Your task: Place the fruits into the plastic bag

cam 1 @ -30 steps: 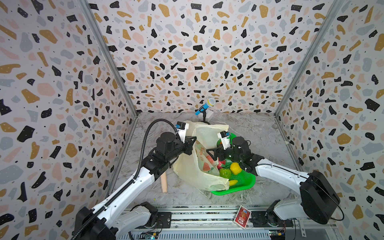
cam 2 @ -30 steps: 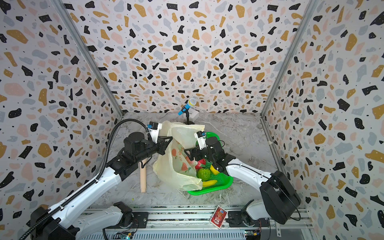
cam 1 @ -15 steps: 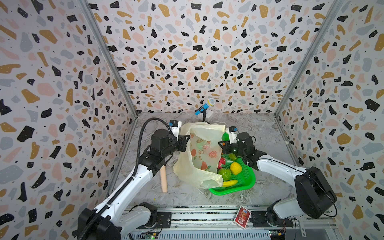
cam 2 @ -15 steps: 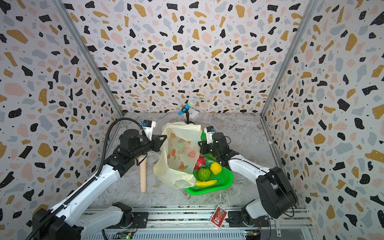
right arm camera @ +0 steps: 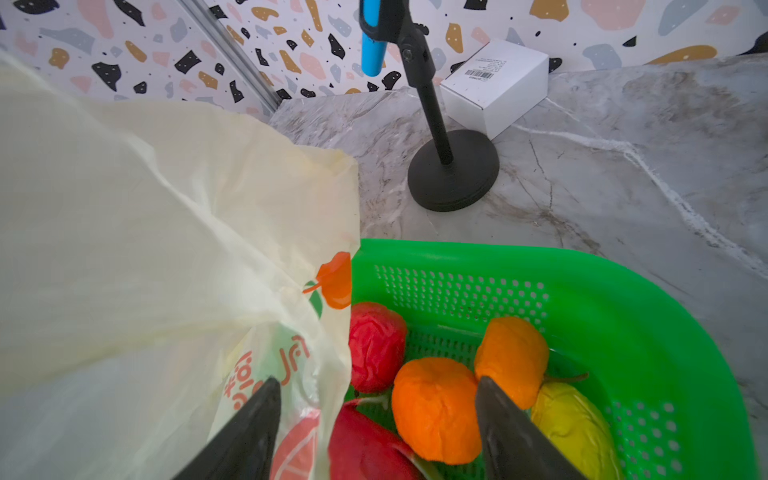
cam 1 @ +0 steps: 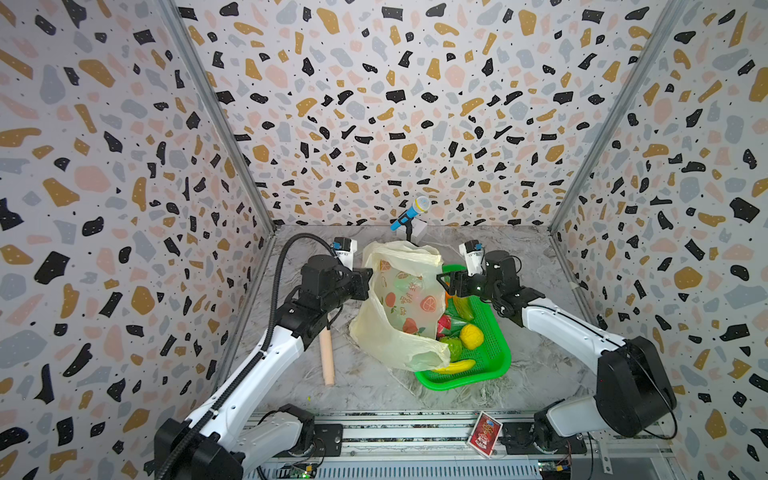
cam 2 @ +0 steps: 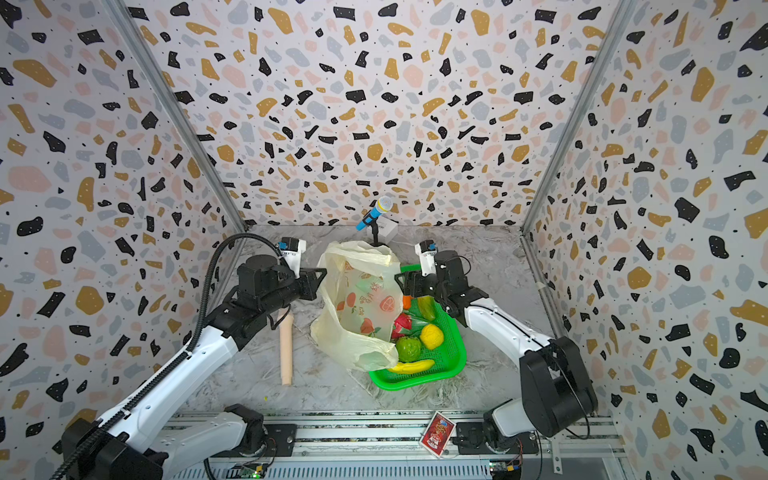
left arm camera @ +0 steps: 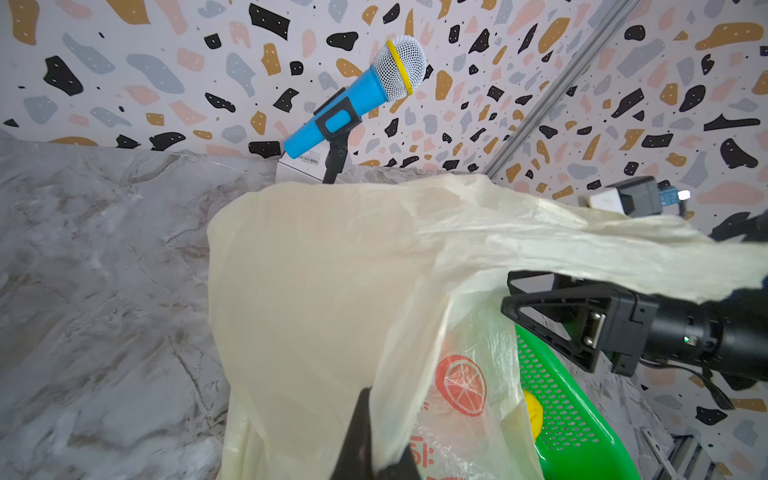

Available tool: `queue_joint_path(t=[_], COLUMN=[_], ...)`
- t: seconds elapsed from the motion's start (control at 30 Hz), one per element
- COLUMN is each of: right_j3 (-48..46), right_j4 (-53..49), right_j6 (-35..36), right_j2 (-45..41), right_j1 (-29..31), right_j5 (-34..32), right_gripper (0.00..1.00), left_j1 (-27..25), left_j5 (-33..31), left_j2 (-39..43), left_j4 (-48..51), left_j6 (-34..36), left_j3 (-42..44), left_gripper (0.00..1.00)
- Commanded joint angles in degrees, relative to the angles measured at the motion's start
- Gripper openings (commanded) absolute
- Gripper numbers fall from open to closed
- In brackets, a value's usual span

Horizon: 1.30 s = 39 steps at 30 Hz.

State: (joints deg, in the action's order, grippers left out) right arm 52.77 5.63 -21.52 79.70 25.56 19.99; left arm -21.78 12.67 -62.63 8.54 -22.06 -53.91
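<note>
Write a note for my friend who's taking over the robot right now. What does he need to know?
Left gripper: shut on the thin pale-yellow plastic carrier bag, holding it up.
Right gripper: open, holding nothing, above the green perforated plastic basket at the bag's edge.
Fruits: two round toy oranges, yellow lemon, yellow banana, bumpy green fruit, red dragon fruit and green-yellow mango all lie in the basket.
Done: bag is held up; no fruit seen inside.
Left: move every fruit into the bag.
</note>
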Motion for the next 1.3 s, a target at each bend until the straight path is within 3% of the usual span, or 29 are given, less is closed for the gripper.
queue_joint_path(t=[0.0,0.1,0.3,0.5,0.73,0.97,1.27], right_j3=[-1.6,-3.6,-5.1,-8.8,-10.1,-9.4,-9.8], right_j4=[-4.2,-5.2,-16.8,-24.9,-28.8,-29.3,-28.9], right_j6=[1.9,2.3,1.6,2.0,0.2,-1.6,-0.7], right_j2=[-6.8,-10.8,-13.9,-15.9,-13.0,-8.6,-4.0], right_j1=[-0.5,-0.8,-0.2,8.6,15.7,18.7,20.2], right_j5=[2.2,3.6,0.2,-7.7,-12.9,-18.4,-19.3], right_gripper=[0.77,0.79,0.78,0.78,0.79,0.85,0.85], left_j1=[0.4,0.7,1.0,1.0,1.0,1.0,1.0], left_j5=[-3.2,-6.1,-1.9,-0.3,-1.0,-1.8,-1.9], left_j2=[-1.7,-4.0,-9.9,-11.3,-11.3,-11.1,-10.9], left_j4=[0.8,2.2,6.8,6.7,7.7,8.0,7.9], left_j6=[-2.0,-5.2,-9.0,-10.2,-10.1,-9.8,-9.8], left_j3=[-3.0,-4.4,-9.2,-9.4,-10.9,-11.0,-10.8], left_gripper=[0.0,0.0,0.0,0.0,0.0,0.0,0.0])
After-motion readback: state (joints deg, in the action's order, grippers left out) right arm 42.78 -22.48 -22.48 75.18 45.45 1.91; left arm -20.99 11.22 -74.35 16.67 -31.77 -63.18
